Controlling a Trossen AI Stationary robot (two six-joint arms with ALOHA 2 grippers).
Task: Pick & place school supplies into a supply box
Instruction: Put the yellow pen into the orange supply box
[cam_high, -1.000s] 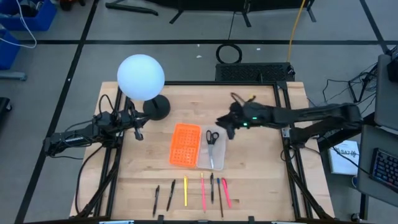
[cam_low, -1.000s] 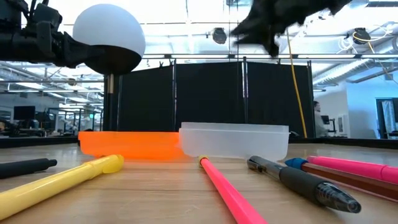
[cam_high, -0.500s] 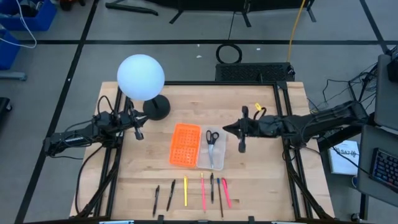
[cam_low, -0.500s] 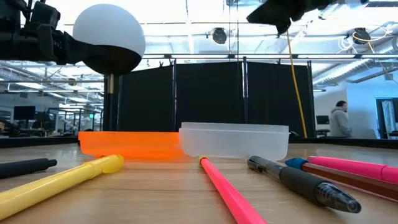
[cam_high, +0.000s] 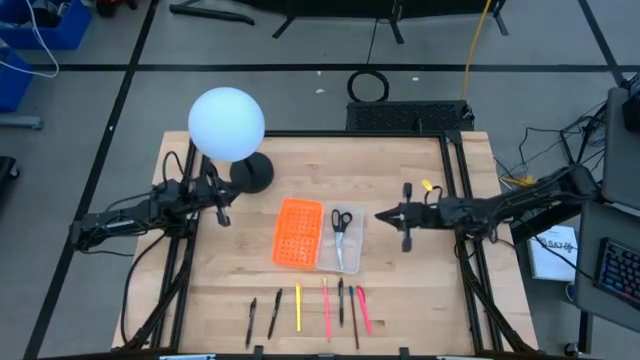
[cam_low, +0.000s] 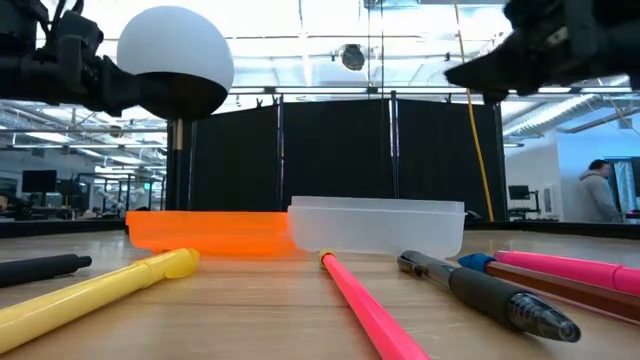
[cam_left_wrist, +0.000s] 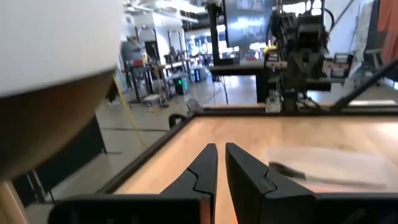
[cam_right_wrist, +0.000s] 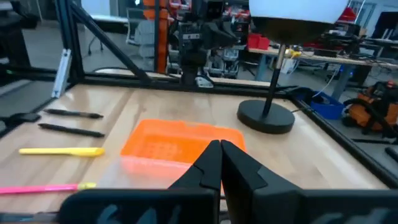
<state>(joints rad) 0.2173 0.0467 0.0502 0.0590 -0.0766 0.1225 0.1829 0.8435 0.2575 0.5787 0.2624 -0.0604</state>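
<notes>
Scissors (cam_high: 341, 233) sit in the clear half of the supply box (cam_high: 316, 236) at table centre, orange half beside it. We see the right gripper (cam_high: 381, 216) has pulled back from over the clear tray; it's now off the box's right edge, fingers (cam_right_wrist: 239, 163) pressed together, holding nothing. Pens and pencils (cam_high: 310, 308) unchanged, in a row along the near edge. Left gripper (cam_high: 222, 215) hasn't moved, parked near the lamp (cam_high: 228, 124), fingers (cam_left_wrist: 204, 170) slightly open and empty.

My right gripper (cam_high: 382, 215) hangs closed near the table's right edge; my left gripper (cam_high: 224, 214), slightly open, waits at the left edge.
</notes>
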